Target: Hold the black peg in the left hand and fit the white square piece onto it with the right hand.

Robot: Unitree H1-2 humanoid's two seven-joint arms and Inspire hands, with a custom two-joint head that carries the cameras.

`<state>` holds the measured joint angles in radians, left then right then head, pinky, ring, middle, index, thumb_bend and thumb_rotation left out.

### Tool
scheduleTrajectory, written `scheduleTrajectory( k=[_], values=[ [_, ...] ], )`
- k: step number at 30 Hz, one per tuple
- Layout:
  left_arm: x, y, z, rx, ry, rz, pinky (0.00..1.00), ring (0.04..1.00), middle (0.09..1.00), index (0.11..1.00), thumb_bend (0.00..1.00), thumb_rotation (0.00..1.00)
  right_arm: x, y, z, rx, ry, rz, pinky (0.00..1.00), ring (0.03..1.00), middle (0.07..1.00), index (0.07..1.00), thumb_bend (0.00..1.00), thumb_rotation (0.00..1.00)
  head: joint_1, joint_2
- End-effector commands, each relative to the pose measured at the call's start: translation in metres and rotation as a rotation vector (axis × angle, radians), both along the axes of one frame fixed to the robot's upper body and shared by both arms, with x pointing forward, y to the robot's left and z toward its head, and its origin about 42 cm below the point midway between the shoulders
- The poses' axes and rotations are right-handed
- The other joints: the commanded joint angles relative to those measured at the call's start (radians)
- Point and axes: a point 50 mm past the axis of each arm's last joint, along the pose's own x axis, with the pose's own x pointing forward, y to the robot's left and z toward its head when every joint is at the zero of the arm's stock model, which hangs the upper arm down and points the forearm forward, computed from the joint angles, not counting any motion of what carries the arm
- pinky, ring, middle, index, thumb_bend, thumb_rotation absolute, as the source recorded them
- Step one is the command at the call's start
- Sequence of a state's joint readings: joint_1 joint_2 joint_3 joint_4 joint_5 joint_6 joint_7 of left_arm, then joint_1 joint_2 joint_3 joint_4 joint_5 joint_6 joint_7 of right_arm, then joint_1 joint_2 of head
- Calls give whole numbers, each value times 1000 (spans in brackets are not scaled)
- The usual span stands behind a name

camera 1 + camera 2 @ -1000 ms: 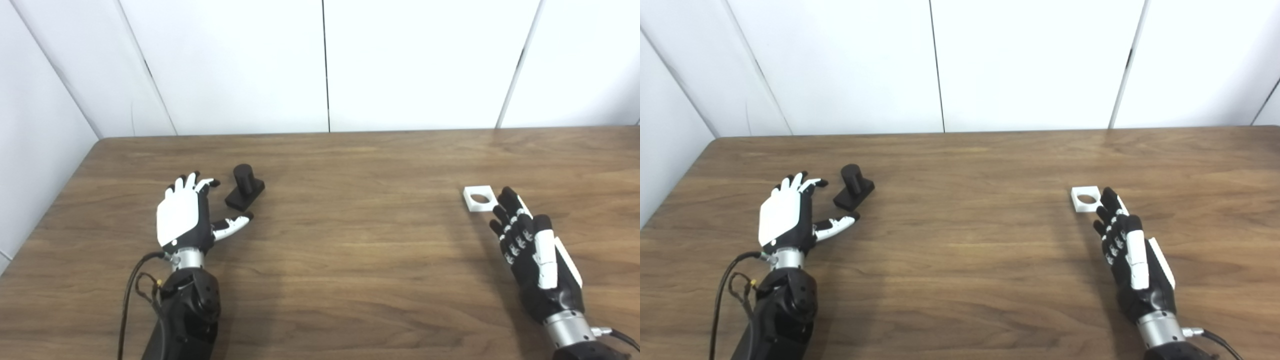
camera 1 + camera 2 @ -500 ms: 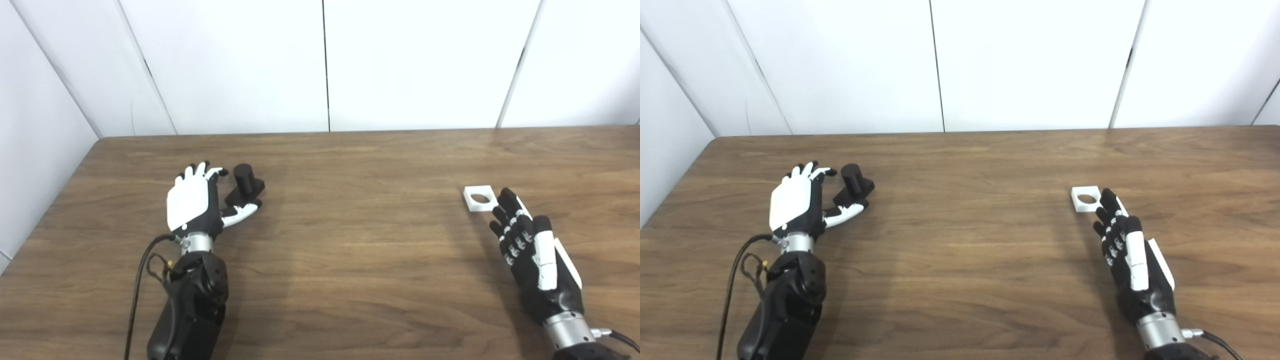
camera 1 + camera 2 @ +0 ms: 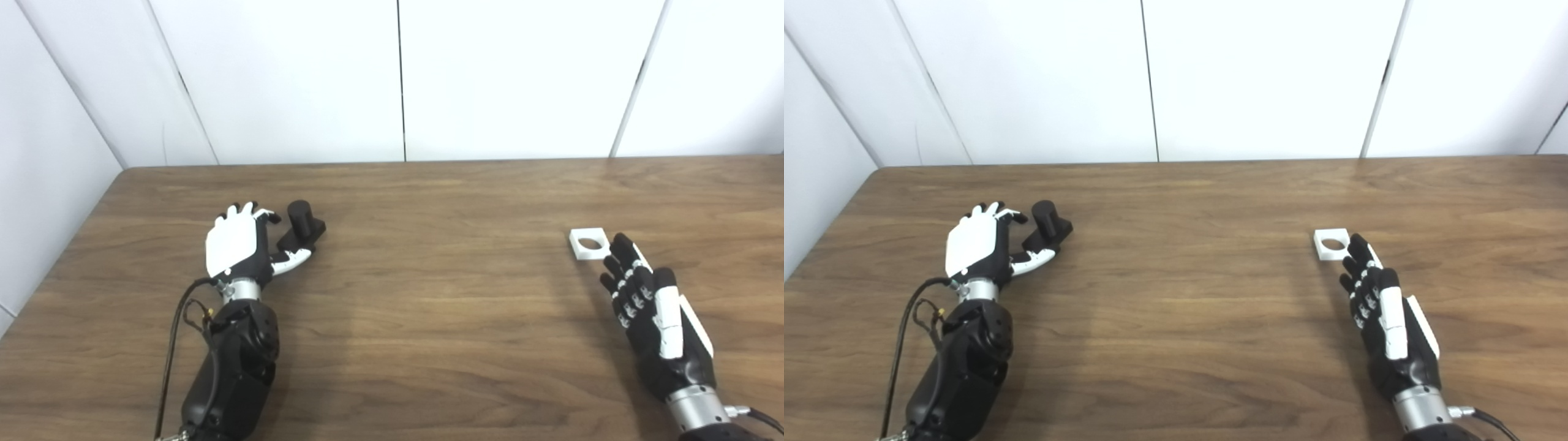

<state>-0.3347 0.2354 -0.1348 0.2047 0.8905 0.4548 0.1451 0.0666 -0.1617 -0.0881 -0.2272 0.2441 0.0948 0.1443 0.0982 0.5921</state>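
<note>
The black peg (image 3: 302, 224), a short cylinder on an oblong base, stands on the wooden table (image 3: 429, 294) at the left. My left hand (image 3: 240, 245) is open right beside it, fingers spread at its left side and thumb just in front of the base. The white square piece (image 3: 587, 243) with a round hole lies flat at the right. My right hand (image 3: 649, 306) is open, fingers stretched out, with the fingertips just short of the piece. The peg (image 3: 1048, 222) and the piece (image 3: 1331, 244) show the same in the right eye view.
White wall panels (image 3: 398, 79) rise behind the table's far edge. A white side wall (image 3: 43, 184) stands close along the table's left edge. A black cable (image 3: 174, 343) hangs off my left forearm.
My left hand has moved forward and to the right, from short of the peg to right beside it with the thumb in front of its base. My right hand has stayed still.
</note>
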Motion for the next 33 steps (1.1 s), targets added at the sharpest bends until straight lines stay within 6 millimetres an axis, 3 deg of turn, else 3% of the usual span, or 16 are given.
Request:
scheduleTrajectory(
  k=[1, 33],
  values=[
    [17, 6, 27, 40, -91, 5, 1000, 1000, 940, 686, 680, 450, 2, 1, 11, 4, -77, 5, 999, 999, 999, 969, 683, 1000, 1, 1],
    [19, 8, 20, 31, -40, -13, 1000, 1000, 898, 541, 709, 366, 0, -8, 14, -15, -82, -16, 981, 1000, 997, 970, 718, 1000, 6, 12]
  ],
)
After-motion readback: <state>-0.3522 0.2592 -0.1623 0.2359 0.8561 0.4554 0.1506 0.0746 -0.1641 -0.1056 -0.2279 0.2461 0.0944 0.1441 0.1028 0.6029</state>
